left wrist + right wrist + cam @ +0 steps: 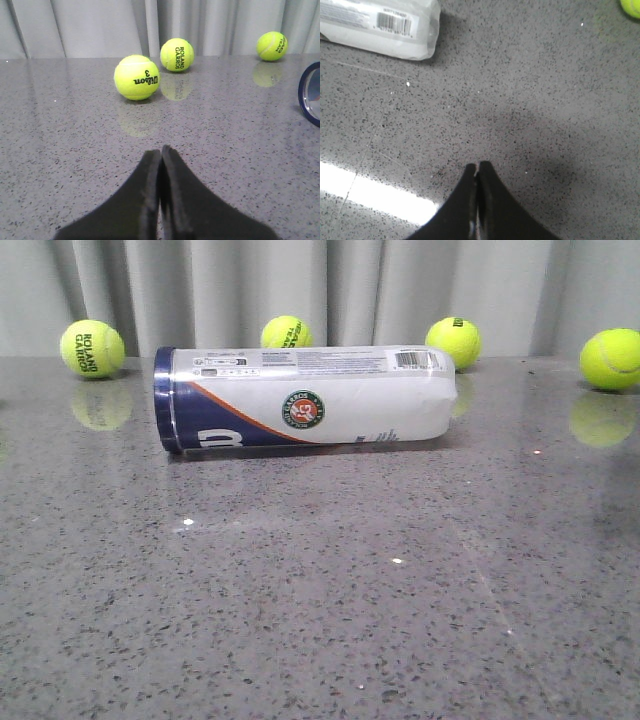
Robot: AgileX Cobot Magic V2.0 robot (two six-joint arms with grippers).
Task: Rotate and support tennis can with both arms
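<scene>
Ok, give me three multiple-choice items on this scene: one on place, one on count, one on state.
1. Where does the clear plastic tennis can's navy rim point in the front view?
A left
B right
C up

2. How many yellow tennis balls appear in the front view?
A two
B four
C six

3. How is the left end effector?
A open
B gripping a ball
C shut, empty

Answers: 1 A, rim at the left end. 2 B, four along the curtain. 3 C, its black fingers meet with nothing between.
</scene>
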